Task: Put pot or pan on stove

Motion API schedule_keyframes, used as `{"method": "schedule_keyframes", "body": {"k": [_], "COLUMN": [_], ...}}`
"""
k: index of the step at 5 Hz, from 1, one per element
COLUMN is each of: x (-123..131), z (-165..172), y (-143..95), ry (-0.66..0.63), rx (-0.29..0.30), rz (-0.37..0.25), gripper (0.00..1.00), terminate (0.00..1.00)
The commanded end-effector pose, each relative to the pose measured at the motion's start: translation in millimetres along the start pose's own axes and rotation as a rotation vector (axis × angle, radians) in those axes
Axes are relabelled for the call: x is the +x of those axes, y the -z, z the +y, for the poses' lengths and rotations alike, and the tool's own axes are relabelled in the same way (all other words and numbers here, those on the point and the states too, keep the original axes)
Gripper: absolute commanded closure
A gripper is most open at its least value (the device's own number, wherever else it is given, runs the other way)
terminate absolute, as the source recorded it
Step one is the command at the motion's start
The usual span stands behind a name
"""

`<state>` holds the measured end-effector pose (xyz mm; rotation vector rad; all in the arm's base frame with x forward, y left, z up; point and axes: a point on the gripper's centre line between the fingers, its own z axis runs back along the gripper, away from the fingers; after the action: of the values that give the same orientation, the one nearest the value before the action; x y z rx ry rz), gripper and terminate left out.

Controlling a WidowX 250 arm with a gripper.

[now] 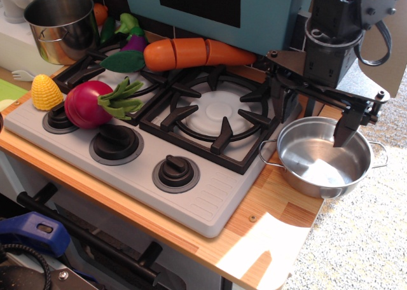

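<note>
Small shallow steel pot (pixel 324 158) is seen on the wooden counter (pixel 267 233), just right of the stove (pixel 210 204), not on it yet. Pot sits upright, bowl empty and shiny, one wire loop handle (pixel 268 155) pointing left toward the stove edge, the other (pixel 379 155) pointing right.

Gripper (pixel 315 115) is held over the pot's far rim, fingers spread wide. The right fingertip (pixel 346 132) is seen against the bowl near the far-right wall; contact w/ the steel cannot be told. The left finger (pixel 280 99) is set apart on the far-left side, over the burner edge. Nothing is gripped.

Stove is light grey w/ black grates; the near-right burner grate (pixel 213 115) is left bare. Three black knobs (pixel 176 172) are lined along the front.

Further left, a red onion-like toy veg (pixel 89 104) w/ green leaves is laid across the left grate, and a yellow corn piece (pixel 46 91) is beside it, at the stove's left edge. A felt carrot (pixel 191 53) is stretched along the far side of the stove, purple and green toy veg (pixel 130 39) next to it. A taller steel pot (pixel 62 24) is parked at far left.
</note>
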<state>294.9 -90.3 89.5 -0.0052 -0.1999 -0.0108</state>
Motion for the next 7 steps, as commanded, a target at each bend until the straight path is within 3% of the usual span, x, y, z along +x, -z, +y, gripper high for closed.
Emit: {"method": "schedule_keyframes", "body": {"k": [1,2,3,4,7], "x": [0.0,3.7,7.6,12.0,5.3], "z": [0.0,-12.6,-25.0,-45.3,-49.3], "y": [0.0,1.8,7.8,23.6,62.2], "ry": [0.000,0.132,0.261,0.365,0.377], "rx": [0.000,0.029,0.014,0.047,-0.060], "rz": [0.000,0.004,-0.031,-0.071,-0.156], "gripper": [0.00,0.00,0.00,0.00,0.00], "terminate": [0.00,0.00,0.00,0.00,0.00]}}
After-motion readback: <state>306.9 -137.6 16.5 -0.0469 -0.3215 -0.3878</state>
